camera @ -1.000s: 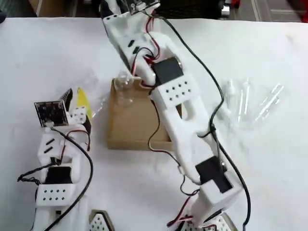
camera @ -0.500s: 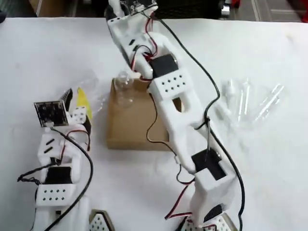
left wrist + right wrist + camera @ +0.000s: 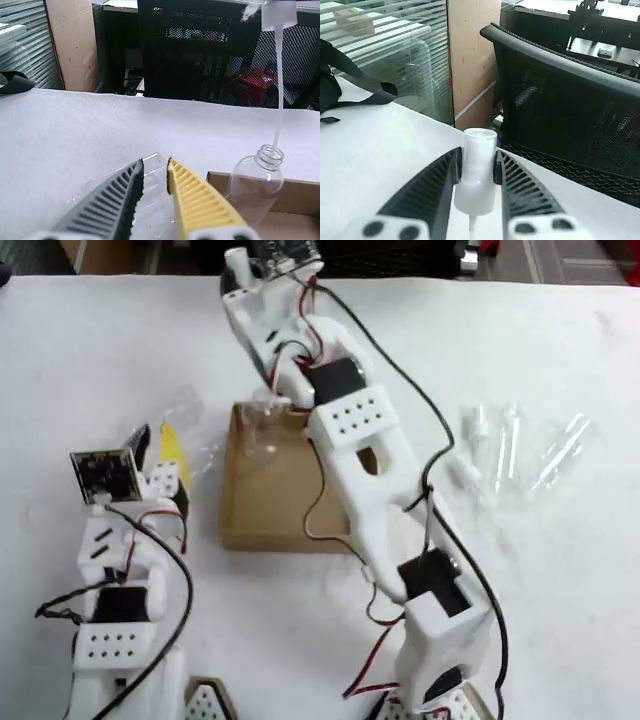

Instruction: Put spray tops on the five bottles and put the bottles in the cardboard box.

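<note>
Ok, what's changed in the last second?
The right gripper, still shut on the spray top, moved slightly back from the far edge of the table, its arm stretching out over the box. Left arm, bottle in the box and loose tops stayed put.

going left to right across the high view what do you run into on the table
left tool → cardboard box → loose spray tops
</note>
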